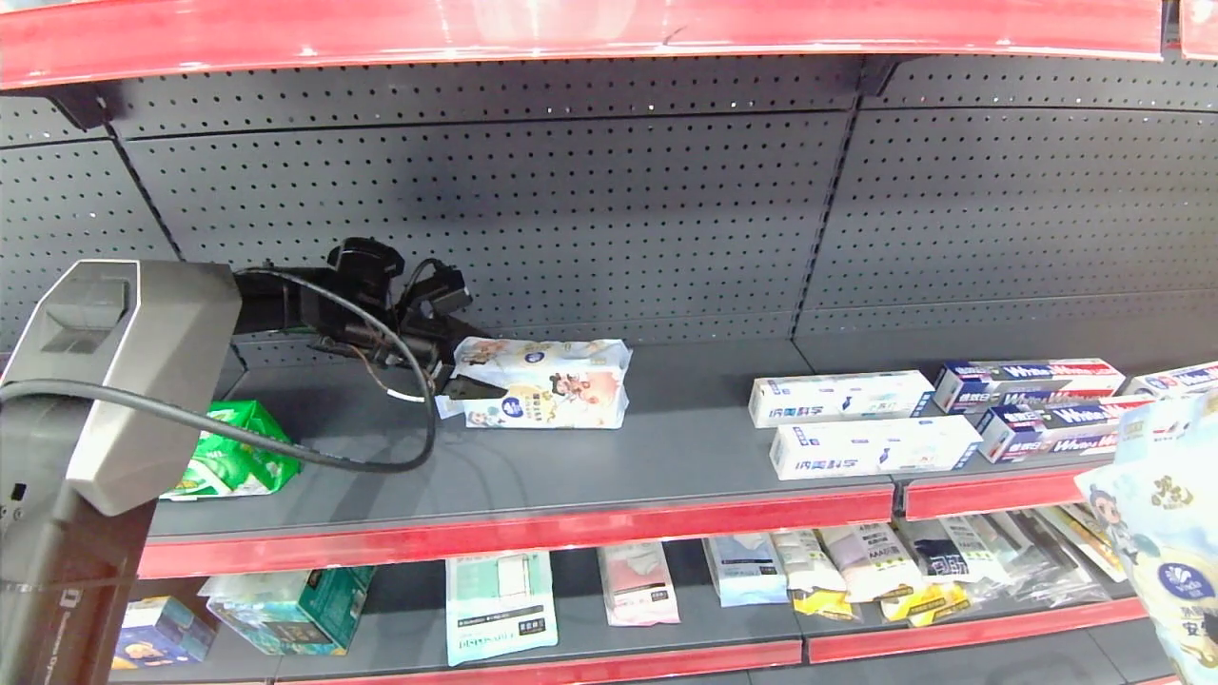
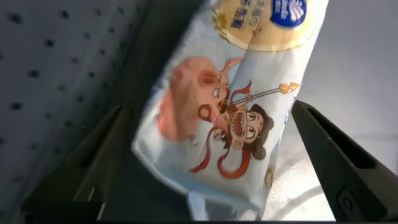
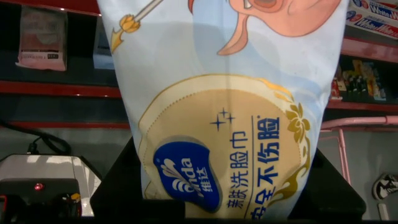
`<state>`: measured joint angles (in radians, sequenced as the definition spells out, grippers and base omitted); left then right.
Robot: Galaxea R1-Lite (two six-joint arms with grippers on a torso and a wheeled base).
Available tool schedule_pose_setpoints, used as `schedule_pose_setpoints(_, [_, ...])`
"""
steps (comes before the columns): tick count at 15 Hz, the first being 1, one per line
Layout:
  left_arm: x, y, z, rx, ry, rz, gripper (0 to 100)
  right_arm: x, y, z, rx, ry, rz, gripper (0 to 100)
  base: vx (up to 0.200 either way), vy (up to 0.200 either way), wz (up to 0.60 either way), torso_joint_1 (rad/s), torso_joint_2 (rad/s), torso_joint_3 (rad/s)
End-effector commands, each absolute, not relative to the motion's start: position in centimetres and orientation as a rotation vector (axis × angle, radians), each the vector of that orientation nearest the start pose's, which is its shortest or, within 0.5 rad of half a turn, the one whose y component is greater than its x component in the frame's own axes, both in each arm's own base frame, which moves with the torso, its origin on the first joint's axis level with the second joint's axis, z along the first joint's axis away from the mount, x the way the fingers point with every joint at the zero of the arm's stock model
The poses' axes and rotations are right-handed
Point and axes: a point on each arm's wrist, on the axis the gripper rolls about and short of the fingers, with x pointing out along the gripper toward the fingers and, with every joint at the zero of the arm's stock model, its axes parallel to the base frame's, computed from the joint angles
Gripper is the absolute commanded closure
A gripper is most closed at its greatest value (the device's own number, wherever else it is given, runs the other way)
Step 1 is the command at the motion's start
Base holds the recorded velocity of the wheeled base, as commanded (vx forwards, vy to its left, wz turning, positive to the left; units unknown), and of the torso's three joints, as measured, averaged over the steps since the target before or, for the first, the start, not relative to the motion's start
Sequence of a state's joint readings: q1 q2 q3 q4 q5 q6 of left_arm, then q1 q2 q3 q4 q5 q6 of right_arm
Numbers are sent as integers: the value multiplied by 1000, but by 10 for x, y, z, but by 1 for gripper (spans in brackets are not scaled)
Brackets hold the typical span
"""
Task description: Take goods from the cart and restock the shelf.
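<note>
A white tissue pack (image 1: 542,382) with cartoon print lies flat on the dark middle shelf (image 1: 666,457), toward the left. My left gripper (image 1: 459,382) is at its left end, open. In the left wrist view its two black fingers (image 2: 329,155) straddle the pack (image 2: 217,124) with small gaps on both sides. A second pack of the same kind (image 1: 1163,514) hangs at the lower right of the head view, in front of the shelves. My right gripper (image 3: 227,190) is shut on this pack (image 3: 230,93), which stands upright between its jaws.
Toothpaste boxes (image 1: 842,397) lie in rows on the right half of the middle shelf. A green pack (image 1: 228,455) sits at the far left. The lower shelf (image 1: 609,656) holds masks and small packets. A pegboard wall (image 1: 609,209) backs the shelf, with bare shelf between the pack and the boxes.
</note>
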<state>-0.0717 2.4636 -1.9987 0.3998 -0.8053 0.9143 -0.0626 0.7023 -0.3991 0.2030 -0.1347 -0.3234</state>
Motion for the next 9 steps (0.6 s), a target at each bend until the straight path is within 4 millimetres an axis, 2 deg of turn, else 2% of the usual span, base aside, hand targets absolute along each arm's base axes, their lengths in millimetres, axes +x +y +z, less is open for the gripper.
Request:
schedule_pose_setpoints(1, [487, -54, 86, 471, 422, -1127, 0, 50, -6, 163, -334, 543, -108, 100, 0, 0, 0, 0, 0, 0])
schedule_pose_setpoints(3, [486, -60, 80, 462, 442, -1144, 0, 50, -6, 163, -334, 546, -108, 100, 0, 0, 0, 0, 0, 0])
schedule_pose_setpoints(9, [484, -66, 79, 461, 449, -1160, 0, 50, -6, 162, -336, 548, -107, 100, 0, 0, 0, 0, 0, 0])
